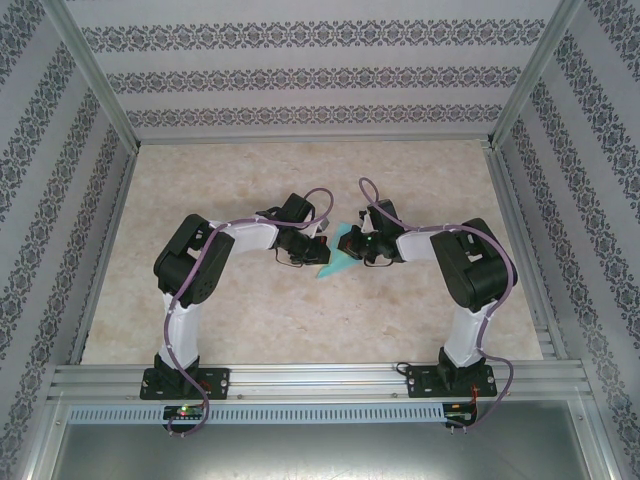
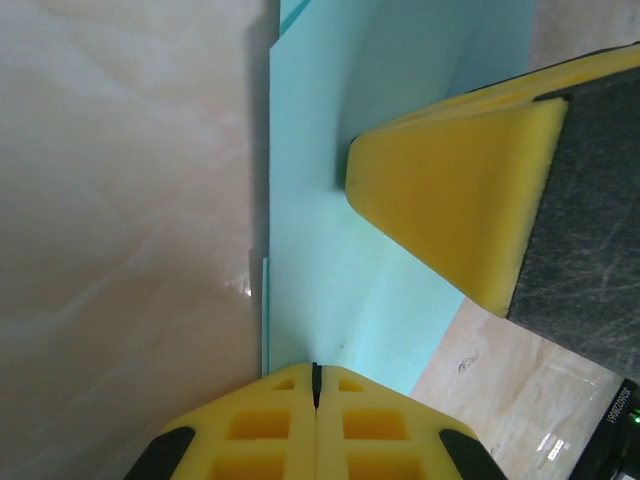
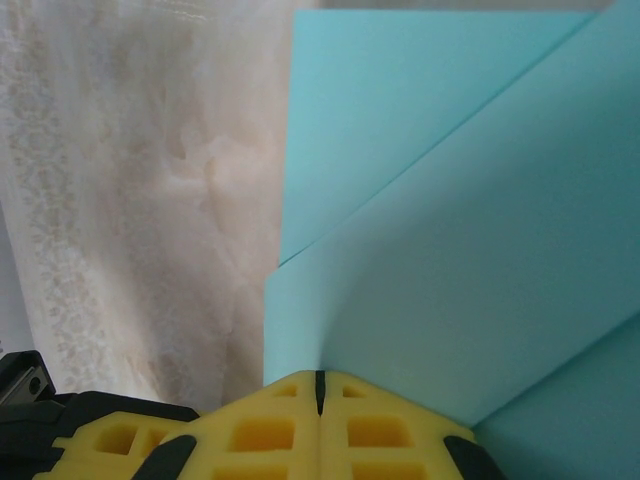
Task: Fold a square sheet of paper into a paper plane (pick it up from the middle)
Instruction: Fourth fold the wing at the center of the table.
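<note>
Both arms meet near the middle of the surface (image 1: 300, 320). The left gripper (image 2: 316, 385) is shut and presses on top of the folded turquoise paper (image 2: 320, 280). The right gripper (image 3: 320, 385) is shut and presses on it too, the paper between them.

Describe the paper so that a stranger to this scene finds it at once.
Look at the middle of the beige marble table. There, between the left gripper and the right gripper, both pressed on it, is the turquoise paper. It is folded to a point, the one coloured thing against beige stone and dark grippers.
</note>
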`<move>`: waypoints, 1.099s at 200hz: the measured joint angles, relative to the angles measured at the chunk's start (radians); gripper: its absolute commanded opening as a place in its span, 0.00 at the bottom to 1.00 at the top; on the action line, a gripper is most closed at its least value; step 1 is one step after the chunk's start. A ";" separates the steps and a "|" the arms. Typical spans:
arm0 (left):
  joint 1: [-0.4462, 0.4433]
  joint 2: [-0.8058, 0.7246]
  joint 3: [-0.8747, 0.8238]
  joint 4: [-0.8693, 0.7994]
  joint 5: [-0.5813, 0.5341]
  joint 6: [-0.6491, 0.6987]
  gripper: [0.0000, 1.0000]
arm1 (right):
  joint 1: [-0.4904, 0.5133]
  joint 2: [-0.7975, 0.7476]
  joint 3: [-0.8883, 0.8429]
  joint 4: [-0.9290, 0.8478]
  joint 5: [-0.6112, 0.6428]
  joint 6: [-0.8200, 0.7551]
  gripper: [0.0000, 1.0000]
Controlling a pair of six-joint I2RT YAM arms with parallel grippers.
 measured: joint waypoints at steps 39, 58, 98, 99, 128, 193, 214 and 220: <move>0.000 -0.007 0.000 0.010 0.005 -0.038 0.02 | -0.004 0.001 -0.002 0.004 0.000 -0.004 0.04; 0.000 -0.009 -0.002 0.036 0.032 -0.063 0.04 | -0.004 0.001 -0.003 0.004 0.000 -0.005 0.04; -0.001 -0.008 -0.002 0.056 0.074 -0.093 0.04 | -0.004 0.002 -0.005 0.010 0.000 -0.004 0.04; -0.001 -0.008 -0.002 0.056 0.074 -0.093 0.03 | -0.004 0.002 -0.005 0.010 0.000 -0.004 0.04; -0.001 -0.002 -0.001 0.042 0.073 -0.093 0.03 | -0.004 0.005 -0.005 0.011 -0.007 -0.004 0.04; -0.001 0.005 -0.004 -0.001 0.063 -0.053 0.03 | -0.004 0.009 -0.002 0.010 -0.014 -0.004 0.03; -0.001 0.002 -0.013 -0.001 0.060 -0.040 0.03 | -0.004 0.011 -0.001 0.010 -0.017 -0.004 0.03; -0.001 -0.001 -0.016 -0.002 0.057 -0.037 0.03 | -0.004 0.011 -0.001 0.010 -0.017 -0.004 0.03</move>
